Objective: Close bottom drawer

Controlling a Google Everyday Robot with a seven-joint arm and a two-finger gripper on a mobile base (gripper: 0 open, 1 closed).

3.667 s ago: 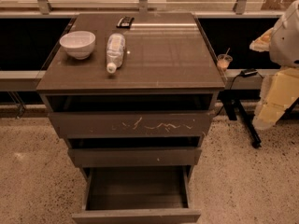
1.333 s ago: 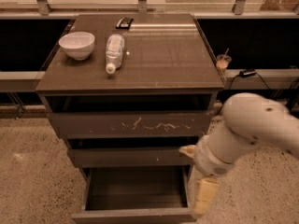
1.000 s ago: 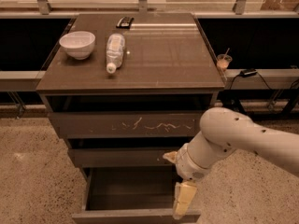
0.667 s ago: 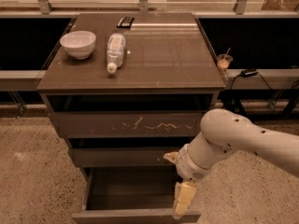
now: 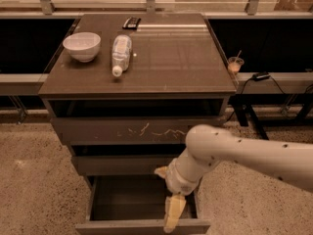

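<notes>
Bottom drawer (image 5: pixel 131 200) is seen pulled well out at the foot of the table (image 5: pixel 171 58), its deep dark box exposed and its plain front edge lying at the lower border of the view. The pincer (image 5: pixel 173 212) is hung low over the drawer's right front corner, its pale yellowish tip brought down to the upper rim of the drawer front. Nothing is seen held in it, and it is fully open. Behind it, the white arm (image 5: pixel 244 153) is stretched in from the right, bent downward at the wrist.

Just above, the middle drawer (image 5: pixel 120 164) is left slightly out, and above that the top drawer (image 5: pixel 117 130) – marked by pale scratches across its front – is also set a little forward. On the table top, a white bowl (image 5: pixel 81 46) is placed at the left, with a clear plastic bottle (image 5: pixel 121 54) laid on its side just beside it – cap toward the front. A small dark object (image 5: pixel 131 22) is set near the back edge.
</notes>
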